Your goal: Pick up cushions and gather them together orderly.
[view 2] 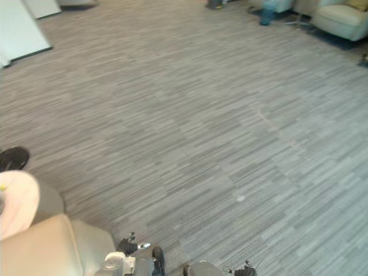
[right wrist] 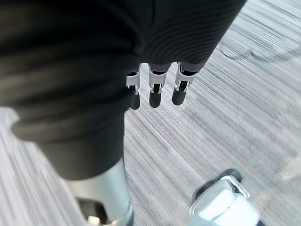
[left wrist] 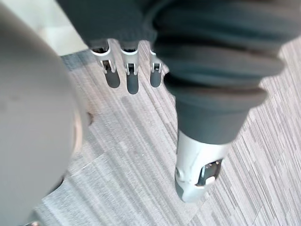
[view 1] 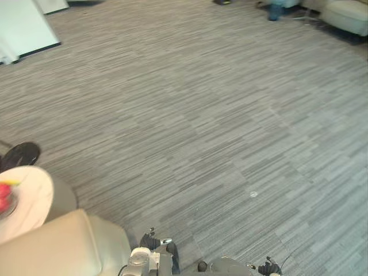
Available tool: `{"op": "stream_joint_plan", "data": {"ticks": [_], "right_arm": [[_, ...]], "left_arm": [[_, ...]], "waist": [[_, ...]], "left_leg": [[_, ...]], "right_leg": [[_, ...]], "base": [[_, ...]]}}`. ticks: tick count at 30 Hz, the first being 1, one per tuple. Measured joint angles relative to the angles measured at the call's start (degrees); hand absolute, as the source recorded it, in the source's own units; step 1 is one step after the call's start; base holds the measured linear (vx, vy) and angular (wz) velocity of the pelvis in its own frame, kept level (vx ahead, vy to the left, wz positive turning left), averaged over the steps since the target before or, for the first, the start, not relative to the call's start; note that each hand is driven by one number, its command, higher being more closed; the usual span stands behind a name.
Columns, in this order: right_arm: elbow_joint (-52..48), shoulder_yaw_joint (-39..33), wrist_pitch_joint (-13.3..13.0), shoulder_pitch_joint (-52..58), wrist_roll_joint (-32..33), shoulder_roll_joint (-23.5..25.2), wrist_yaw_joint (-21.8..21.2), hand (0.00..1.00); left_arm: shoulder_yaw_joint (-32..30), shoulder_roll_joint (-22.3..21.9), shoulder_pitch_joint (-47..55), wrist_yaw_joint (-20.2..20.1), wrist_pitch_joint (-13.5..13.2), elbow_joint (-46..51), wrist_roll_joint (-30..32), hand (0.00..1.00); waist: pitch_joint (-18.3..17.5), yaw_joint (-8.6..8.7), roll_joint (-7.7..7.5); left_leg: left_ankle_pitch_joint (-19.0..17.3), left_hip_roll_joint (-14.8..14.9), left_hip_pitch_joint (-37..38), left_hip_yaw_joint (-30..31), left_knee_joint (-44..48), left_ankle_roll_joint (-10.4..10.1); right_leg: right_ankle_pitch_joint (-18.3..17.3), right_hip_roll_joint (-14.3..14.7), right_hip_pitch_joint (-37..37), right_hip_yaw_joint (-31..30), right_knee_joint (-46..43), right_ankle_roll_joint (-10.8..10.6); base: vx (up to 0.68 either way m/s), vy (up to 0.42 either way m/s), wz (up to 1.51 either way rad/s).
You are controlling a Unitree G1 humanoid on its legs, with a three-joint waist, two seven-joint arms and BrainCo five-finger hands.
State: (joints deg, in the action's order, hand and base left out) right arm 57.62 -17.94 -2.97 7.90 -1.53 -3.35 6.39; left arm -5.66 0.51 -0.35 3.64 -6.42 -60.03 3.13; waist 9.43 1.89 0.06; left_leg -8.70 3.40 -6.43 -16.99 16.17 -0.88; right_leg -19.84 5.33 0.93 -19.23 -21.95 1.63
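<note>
1. As we scan from the left, a round white table (view 1: pixel 29 201) with something red (view 1: pixel 4 191) on it stands at the edge. Just beside it, a beige padded piece (view 1: pixel 57 247) sits at our near left. It may be a cushion or a chair's arm; we cannot tell which.
2. Our left hand (left wrist: pixel 127 70) hangs over the grey carpet (view 1: pixel 201 115), fingers straight, holding nothing.
3. Our right hand (right wrist: pixel 155 89) hangs likewise, fingers relaxed and empty.
4. Well away at the upper right stands a cream seat (view 1: pixel 348 14), with a blue thing (view 1: pixel 276 10) near it.
5. We judge the step in hand to be search and approach, since no cushion is picked up yet.
6. The next move calls for turning toward the beige piece, or walking to the cream seat. After that, an open hand has to come down on a cushion's edge.
</note>
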Motion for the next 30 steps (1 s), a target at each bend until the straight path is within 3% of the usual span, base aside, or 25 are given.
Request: {"op": "stream_joint_plan", "data": {"ticks": [2,4,5,7,8,9,10,11,12,14,17,18,20,22,24,25,27,29,30], "right_arm": [[-0.05,-0.02,-0.04,-0.16,0.4,0.39,-0.01,0.0],[0.47,-0.08,-0.17,-0.49,0.46,0.23,-0.03,0.0],[0.77,-0.06,-0.22,-0.64,0.47,0.07,-0.03,0.0],[2.04,0.14,-0.4,-1.75,0.53,-1.31,-0.02,0.0],[1.99,0.16,-0.43,-1.87,0.56,-1.5,-0.01,0.0],[1.9,0.15,-0.5,-2.36,0.66,-1.96,0.12,0.0],[1.9,0.2,-0.52,-2.6,1.39,-2.17,0.38,0.0],[1.96,0.25,-0.51,-2.87,1.65,-2.03,0.61,0.0],[2.04,0.34,-0.51,-2.44,1.65,-1.62,0.74,0.0],[2.19,-0.15,-0.55,-2.56,1.72,-1.65,0.92,0.0],[2.07,-3.02,-0.77,-2.0,3.93,-1.68,0.92,0.0],[1.45,-3.23,-0.77,-0.77,4.46,-1.04,0.97,0.0],[-0.06,-2.68,-0.63,-0.4,5.49,-0.9,1.0,0.0],[-0.26,-2.64,-0.69,-1.14,6.38,-1.35,1.0,0.0],[0.0,-3.11,-0.73,-1.88,6.62,-1.51,1.08,0.0],[0.08,-3.51,-0.72,-2.25,6.71,-1.48,1.09,0.0],[0.51,-3.85,-0.81,-2.29,6.72,-1.45,1.18,0.0],[2.18,-3.86,-0.81,-2.15,6.82,-1.7,1.52,0.0],[2.25,-3.85,-0.8,-2.11,7.23,-1.69,1.57,0.0]], "left_arm": [[0.09,0.73,0.06,0.04,0.6,-0.34,-0.05,0.0],[0.79,1.03,0.11,0.25,0.74,-1.1,-0.88,0.0],[1.24,1.08,0.04,0.37,0.74,-1.35,-1.12,0.0],[3.58,0.96,-0.25,0.98,0.74,-1.58,-1.28,0.0],[3.94,0.95,-0.49,1.04,0.74,-1.6,-1.39,0.0],[4.72,0.97,-1.09,1.12,0.74,-1.73,-2.0,0.0],[5.03,1.11,-1.17,1.15,0.74,-2.0,-2.18,0.0],[5.26,1.6,-1.09,1.16,0.74,-2.64,-2.21,0.0],[5.61,2.62,-1.04,1.14,0.75,-3.09,-2.21,0.0],[5.59,1.79,-1.26,1.01,0.78,-3.7,-2.18,0.0],[4.06,0.04,-1.36,0.92,0.79,-3.49,-2.1,0.0],[2.09,-1.08,-0.76,0.85,0.83,-2.5,-2.03,0.0],[0.29,-2.14,0.49,0.82,0.62,0.47,-2.04,0.0],[-0.16,-2.04,0.55,0.92,0.57,1.11,-2.12,0.0],[-0.12,-1.95,0.35,0.98,0.53,1.29,-2.12,0.0],[-0.1,-2.01,0.27,1.07,0.53,1.7,-2.12,0.0],[0.07,-2.05,0.12,1.1,0.51,1.87,-2.12,0.0],[0.54,-2.06,-0.02,1.14,0.45,2.02,-2.12,0.0],[0.6,-2.01,-0.11,1.13,0.45,2.01,-2.12,0.0]], "waist": [[-0.27,-0.28,-0.49],[-0.27,-0.16,-0.31],[-0.27,-0.17,-0.17],[-0.14,-0.08,1.58],[-0.1,0.01,1.79],[0.49,0.11,3.0],[0.73,0.18,3.51],[0.68,0.29,3.08],[0.23,0.55,1.65],[0.23,1.12,3.14],[1.02,1.6,3.93],[1.41,1.63,3.37],[1.5,0.91,3.8],[1.52,0.55,3.68],[1.67,0.36,3.41],[1.7,0.11,3.35],[1.75,-0.14,3.36],[1.73,-0.31,3.57],[1.71,-0.42,3.62]], "left_leg": [[-2.04,-0.15,2.09,-3.94,-0.2,0.39],[-2.58,-0.1,5.03,-7.02,-2.08,0.62],[-2.58,-0.05,5.78,-7.58,-2.59,0.63],[-2.52,1.29,8.6,-9.46,-6.27,0.54],[-2.48,1.73,9.03,-9.71,-6.8,0.47],[-1.91,3.11,10.92,-11.1,-9.0,-0.48],[-1.41,3.77,12.04,-12.14,-10.37,-1.34],[-0.84,3.99,13.32,-13.4,-11.51,-2.31],[-0.65,3.42,14.03,-13.89,-11.64,-2.98],[0.2,5.06,14.44,-13.89,-10.67,-4.86],[1.41,9.65,11.73,-13.09,5.01,-6.18],[2.94,13.18,8.68,-11.74,17.68,-5.17],[0.23,16.49,3.82,-9.82,33.6,-4.52],[-2.36,15.61,0.53,-9.26,34.98,-4.98],[-3.69,12.6,-2.23,-9.0,28.12,-3.8],[-3.57,10.17,-3.44,-8.53,19.9,-3.82],[-1.11,5.88,-4.65,-4.04,4.96,-4.94],[2.29,3.82,-6.5,0.54,-5.53,-7.01],[2.64,3.92,-7.55,0.59,-5.74,-6.46]], "right_leg": [[0.0,-0.87,1.6,0.44,-3.61,-1.39],[-0.58,-2.43,3.92,5.54,-7.48,-5.07],[-0.88,-3.0,4.47,7.73,-8.0,-5.03],[-1.37,-6.61,7.89,20.06,-7.25,-3.92],[-1.26,-6.88,8.47,21.6,-6.85,-3.74],[-0.49,-7.57,10.82,26.08,-5.87,-3.22],[0.91,-8.13,12.55,28.53,-5.04,-3.06],[5.03,-9.45,14.51,31.59,-1.58,-2.62],[10.88,-10.51,15.11,32.5,-0.15,0.12],[10.09,-9.01,14.58,32.54,-1.24,1.19],[7.95,-8.32,9.92,32.51,-0.45,3.26],[6.94,-7.51,5.83,31.64,1.5,3.82],[5.06,-5.57,2.1,28.11,2.73,4.77],[4.61,-4.92,-0.46,24.47,3.86,5.02],[4.48,-5.18,-2.38,20.8,5.22,5.24],[4.61,-5.42,-3.2,18.39,6.09,4.94],[3.99,-5.58,-5.11,14.95,7.99,4.85],[2.72,-5.1,-7.53,12.11,10.68,3.07],[2.01,-4.93,-8.38,11.24,11.27,2.47]], "base": [[0.28,0.135,-1.0],[0.2,0.059,-0.77],[0.23,0.043,-0.8],[0.22,0.0,-0.73],[0.2,-0.081,-0.62],[0.22,-0.13,-0.51],[0.27,-0.185,-0.63],[0.29,-0.23,-0.41],[0.31,-0.283,-0.35],[0.27,-0.289,-0.26],[0.22,-0.306,-0.11],[0.19,-0.23,-0.14],[0.17,-0.165,-0.58],[0.15,-0.034,-0.98],[0.18,0.014,-1.12],[0.22,0.062,-1.11],[0.26,0.083,-1.01],[0.38,0.142,-0.86],[0.53,0.221,-0.94]]}}
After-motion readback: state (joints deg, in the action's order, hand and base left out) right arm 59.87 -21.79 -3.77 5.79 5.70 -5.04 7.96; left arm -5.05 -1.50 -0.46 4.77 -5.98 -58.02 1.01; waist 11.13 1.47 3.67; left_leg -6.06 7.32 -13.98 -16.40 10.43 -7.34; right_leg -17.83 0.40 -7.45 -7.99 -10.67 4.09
